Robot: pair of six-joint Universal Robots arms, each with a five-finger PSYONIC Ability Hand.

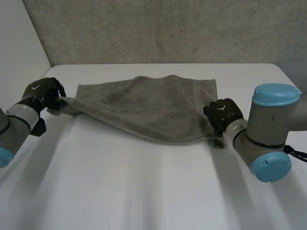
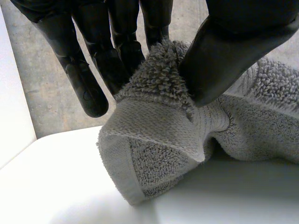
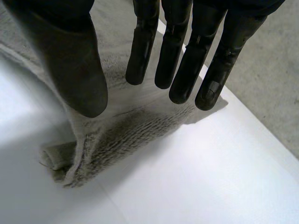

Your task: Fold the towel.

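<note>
Around the middle of the white table (image 1: 144, 191), the towel (image 1: 148, 108) shows a rolled near-right corner. The right hand (image 3: 79, 70) hovers over it, fingers straight, thumb apart, nothing pinched. Further back on the other side, the left hand (image 2: 224, 51) nips the towel's left corner between thumb and fingers. The cloth lies spread across the table between the two hands.

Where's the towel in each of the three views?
Head view: towel spread across the far half of the white table.
Left wrist view: its corner pinched by the left hand.
Right wrist view: its edge under the right hand.
Shared landmark: the white table.
</note>
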